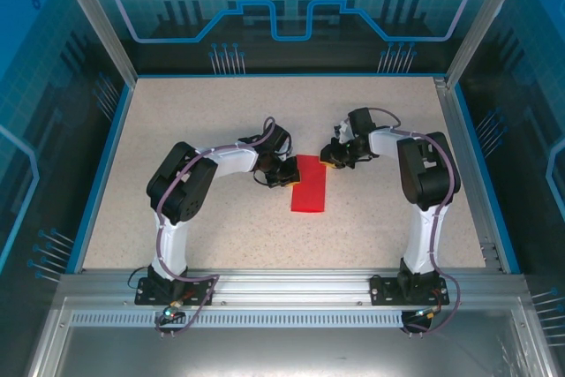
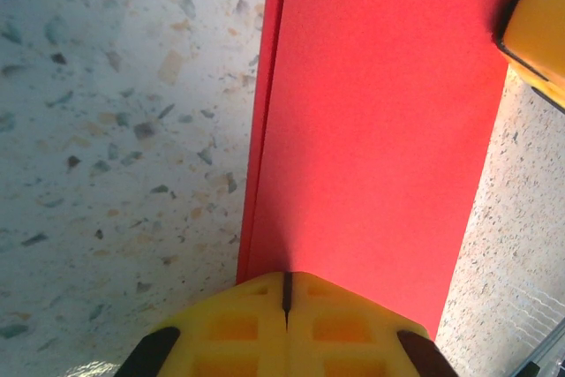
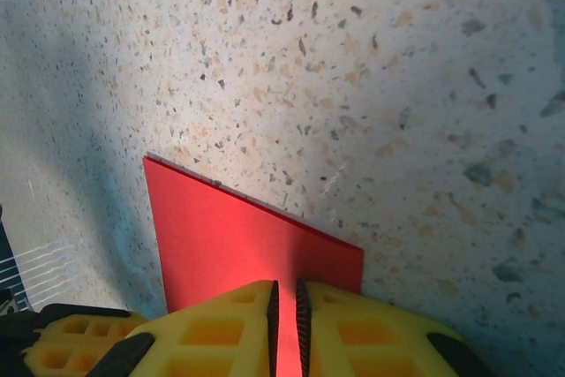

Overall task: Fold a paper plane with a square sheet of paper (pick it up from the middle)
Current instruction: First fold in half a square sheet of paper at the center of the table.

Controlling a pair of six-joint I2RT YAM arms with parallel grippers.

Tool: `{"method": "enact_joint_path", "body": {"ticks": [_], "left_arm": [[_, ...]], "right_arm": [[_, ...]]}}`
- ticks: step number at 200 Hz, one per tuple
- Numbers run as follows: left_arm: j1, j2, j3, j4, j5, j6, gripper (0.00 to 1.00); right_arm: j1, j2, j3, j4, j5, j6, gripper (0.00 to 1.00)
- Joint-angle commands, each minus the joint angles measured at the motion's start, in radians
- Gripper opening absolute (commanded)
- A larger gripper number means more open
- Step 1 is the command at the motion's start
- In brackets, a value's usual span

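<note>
The red sheet of paper (image 1: 309,184) lies flat on the speckled table, folded into a narrow rectangle about half as wide as it is long. My left gripper (image 1: 284,174) rests about midway along its left edge. In the left wrist view this gripper (image 2: 286,293) is shut, its yellow tips meeting over the edge of the paper (image 2: 380,112), whose two layers show along the left edge. My right gripper (image 1: 334,158) sits at the far right corner. In the right wrist view it (image 3: 284,293) is all but shut over the paper (image 3: 238,236), red showing through a thin slit.
Blue rails edge the speckled table (image 1: 194,121), with an aluminium frame post at each far corner. Both arm bases are bolted to the near rail. The right gripper's yellow finger (image 2: 538,41) pokes into the left wrist view at the upper right.
</note>
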Motion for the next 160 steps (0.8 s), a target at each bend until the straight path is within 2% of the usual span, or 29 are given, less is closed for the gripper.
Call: {"method": "enact_joint_path", "body": {"ticks": [1, 30, 55, 132, 160], "left_arm": [[-0.009, 0.065, -0.039, -0.088, -0.043, 0.008, 0.0], [-0.01, 0.062, -0.041, -0.09, -0.046, 0.01, 0.0], [-0.009, 0.066, -0.037, -0.091, -0.047, 0.01, 0.0], [-0.01, 0.066, -0.033, -0.1, -0.049, 0.016, 0.0], [-0.01, 0.069, -0.035, -0.096, -0.049, 0.011, 0.0]], "right_arm": [[0.001, -0.039, 0.007, -0.038, -0.023, -0.017, 0.18], [-0.023, -0.106, -0.014, 0.034, -0.084, 0.025, 0.19], [-0.022, -0.051, 0.027, 0.037, -0.101, 0.035, 0.17], [-0.016, 0.054, 0.033, -0.004, 0.005, -0.002, 0.18], [-0.009, 0.011, 0.047, -0.033, -0.042, -0.027, 0.19]]}}
